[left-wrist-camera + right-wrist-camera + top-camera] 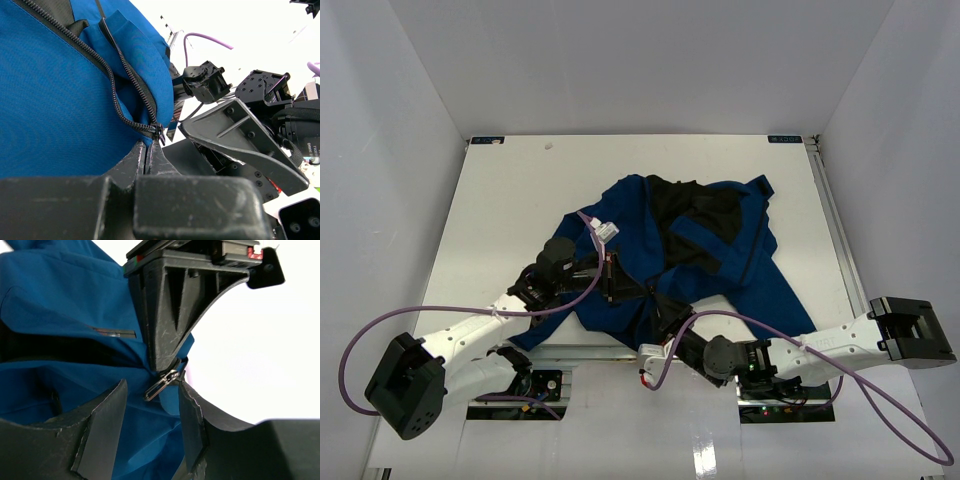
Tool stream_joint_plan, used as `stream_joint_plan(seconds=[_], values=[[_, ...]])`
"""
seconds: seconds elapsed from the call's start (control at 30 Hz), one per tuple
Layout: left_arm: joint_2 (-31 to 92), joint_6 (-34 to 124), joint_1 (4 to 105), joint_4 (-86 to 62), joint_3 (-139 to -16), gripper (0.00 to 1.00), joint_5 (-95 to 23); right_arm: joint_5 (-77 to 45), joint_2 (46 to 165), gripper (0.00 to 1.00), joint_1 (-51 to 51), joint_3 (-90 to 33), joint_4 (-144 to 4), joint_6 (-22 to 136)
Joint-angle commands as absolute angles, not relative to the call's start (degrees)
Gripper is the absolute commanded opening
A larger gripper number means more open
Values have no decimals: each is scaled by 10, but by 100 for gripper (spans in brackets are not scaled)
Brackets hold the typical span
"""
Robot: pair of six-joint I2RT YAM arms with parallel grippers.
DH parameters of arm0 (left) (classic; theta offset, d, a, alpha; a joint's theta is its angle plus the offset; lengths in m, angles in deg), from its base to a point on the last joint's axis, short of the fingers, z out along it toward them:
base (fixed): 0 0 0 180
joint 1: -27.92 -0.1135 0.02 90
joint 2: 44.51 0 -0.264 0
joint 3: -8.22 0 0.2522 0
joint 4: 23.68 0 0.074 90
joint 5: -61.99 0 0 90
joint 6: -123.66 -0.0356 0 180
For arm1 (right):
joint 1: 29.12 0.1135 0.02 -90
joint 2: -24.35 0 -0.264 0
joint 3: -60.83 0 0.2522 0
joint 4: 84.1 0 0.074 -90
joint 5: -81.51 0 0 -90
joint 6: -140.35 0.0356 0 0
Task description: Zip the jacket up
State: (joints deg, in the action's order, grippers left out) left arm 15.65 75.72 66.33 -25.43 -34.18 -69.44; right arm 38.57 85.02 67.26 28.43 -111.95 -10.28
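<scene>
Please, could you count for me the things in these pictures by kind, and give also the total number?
Blue jacket: 1
Robot arms: 2
Purple cables: 2
Total: 5

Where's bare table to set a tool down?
Free: far-left corner of the table, left of the jacket; far strip beyond its collar. Narrow along the right edge. Crowded: near edge, where left gripper and right gripper meet at the hem.
</scene>
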Motion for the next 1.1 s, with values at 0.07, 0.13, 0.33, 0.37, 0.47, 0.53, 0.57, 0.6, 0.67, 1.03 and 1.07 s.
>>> stream_joint_plan(seconds=[0.07,0.13,0.33,0.37,0.47,0.53,0.57,0.6,0.67,1.03,1.07], values=[[145,762,662,-274,-342,0,-713,386,847,46,671,264,-1182,-116],[145,762,662,-275,-341,0,-715,388,848,43,671,263,-1182,-117],[146,762,662,-277,-341,0,-715,389,850,33,669,262,-1188,-119],[147,762,662,-276,-342,0,-715,389,851,32,667,262,-1189,-118],[146,762,662,-277,-341,0,-716,393,853,28,666,261,-1189,-116],[144,761,662,-277,-340,0,-715,395,854,26,664,261,-1190,-115],[144,761,662,-277,-341,0,-716,396,854,25,663,262,-1190,-114],[143,762,662,-277,-341,0,-717,398,854,25,661,262,-1189,-114],[142,763,662,-276,-341,0,-717,405,857,26,661,261,-1189,-113],[138,759,662,-264,-347,0,-716,401,855,41,662,261,-1130,-71],[137,759,662,-262,-347,0,-715,403,857,41,663,261,-1131,-72]])
